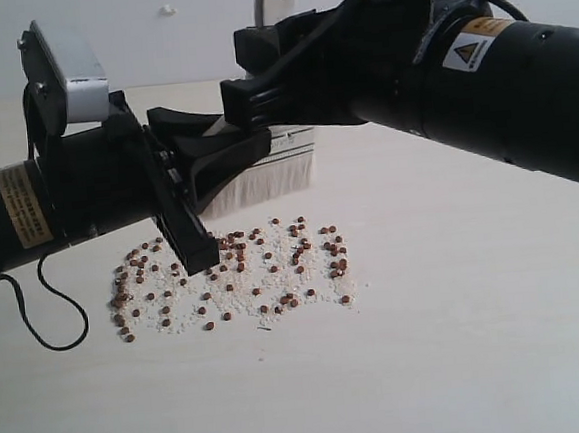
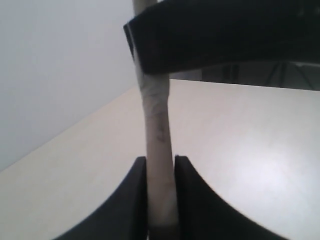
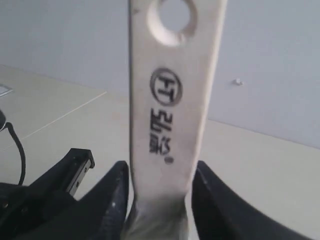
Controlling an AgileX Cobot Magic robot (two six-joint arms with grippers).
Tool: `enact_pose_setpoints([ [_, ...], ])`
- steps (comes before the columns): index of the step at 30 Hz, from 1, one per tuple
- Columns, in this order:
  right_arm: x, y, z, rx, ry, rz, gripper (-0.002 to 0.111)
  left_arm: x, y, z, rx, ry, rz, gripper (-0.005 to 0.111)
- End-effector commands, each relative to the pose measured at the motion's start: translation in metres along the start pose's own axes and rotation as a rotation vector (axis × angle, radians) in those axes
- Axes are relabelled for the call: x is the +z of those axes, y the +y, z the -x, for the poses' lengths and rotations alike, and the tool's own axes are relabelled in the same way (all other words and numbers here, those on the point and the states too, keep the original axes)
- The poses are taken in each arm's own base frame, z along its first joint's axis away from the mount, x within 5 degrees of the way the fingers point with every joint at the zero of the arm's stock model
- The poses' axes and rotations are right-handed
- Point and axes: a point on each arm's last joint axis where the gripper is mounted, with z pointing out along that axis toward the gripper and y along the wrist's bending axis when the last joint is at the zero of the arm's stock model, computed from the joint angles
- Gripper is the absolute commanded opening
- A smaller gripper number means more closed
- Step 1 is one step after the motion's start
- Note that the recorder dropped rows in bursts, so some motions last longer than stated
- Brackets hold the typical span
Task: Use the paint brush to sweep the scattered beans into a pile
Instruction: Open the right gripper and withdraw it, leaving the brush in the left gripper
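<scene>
The paint brush (image 1: 272, 183) hangs upright over the pale table (image 1: 460, 343), bristles down, just behind the beans (image 1: 234, 276). The beans lie spread in a wide loose patch with whitish crumbs, not in one pile. My left gripper (image 1: 221, 177) is shut on the handle low down, near the ferrule. In the left wrist view the handle (image 2: 157, 130) stands edge-on, pinched between the left gripper (image 2: 160, 162). My right gripper (image 1: 258, 73) is opening around the handle higher up. In the right wrist view the stamped handle (image 3: 172, 100) with its hole rises from the right gripper (image 3: 160, 167).
A black cable (image 1: 52, 315) hangs in a loop under the left arm, left of the beans. Both arms cross above the far side of the bean patch. Bare table lies in front of and to the right of the beans.
</scene>
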Motion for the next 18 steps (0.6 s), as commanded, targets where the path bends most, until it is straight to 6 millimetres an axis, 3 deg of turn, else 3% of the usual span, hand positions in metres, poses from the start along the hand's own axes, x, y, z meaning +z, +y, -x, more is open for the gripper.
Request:
enact_pose_setpoints([
  [1, -0.003, 0.001, 0.007, 0.015, -0.034, -0.004, 0.054, 0.001, -0.005, 0.005, 0.022, -0.042, -0.052, 0.000],
  [7, -0.024, -0.006, 0.025, 0.061, -0.095, -0.055, 0.057, 0.001, -0.003, 0.006, 0.005, -0.052, -0.028, 0.000],
  [14, -0.054, -0.032, 0.008, -0.042, -0.031, -0.283, 0.057, -0.001, 0.002, 0.006, -0.025, -0.055, -0.004, 0.000],
  [18, -0.055, -0.033, 0.007, -0.056, -0.039, -0.287, 0.057, -0.001, 0.002, 0.006, -0.023, -0.054, -0.005, 0.000],
])
